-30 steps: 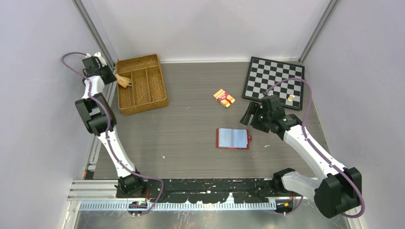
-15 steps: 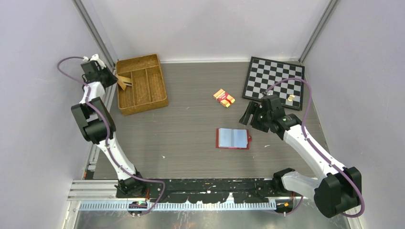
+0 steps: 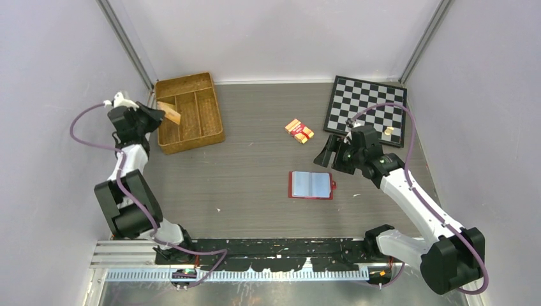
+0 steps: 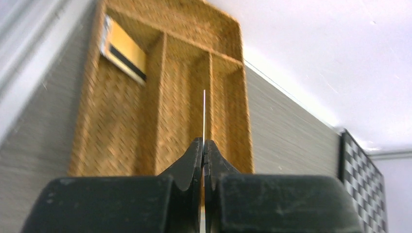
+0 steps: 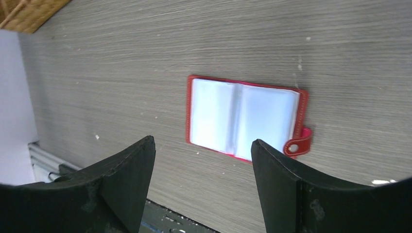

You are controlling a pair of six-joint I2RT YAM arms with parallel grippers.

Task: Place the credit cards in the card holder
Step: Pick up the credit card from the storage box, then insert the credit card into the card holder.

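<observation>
Lifted off the brown wicker divided tray (image 3: 185,79), left gripper (image 3: 156,113) clamps a thin tan credit card (image 3: 170,115) edge-on for transport; well right of it, right gripper (image 3: 324,153) gapes empty over the open dark-red card holder (image 3: 311,185).

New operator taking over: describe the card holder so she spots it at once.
On the grey wooden table, look near the open right gripper, nearer the arms than the chessboard. The card holder lies open flat: red cover, snap tab, pale bluish sleeves. The small orange-and-red pack beyond it is closed and banded.
</observation>
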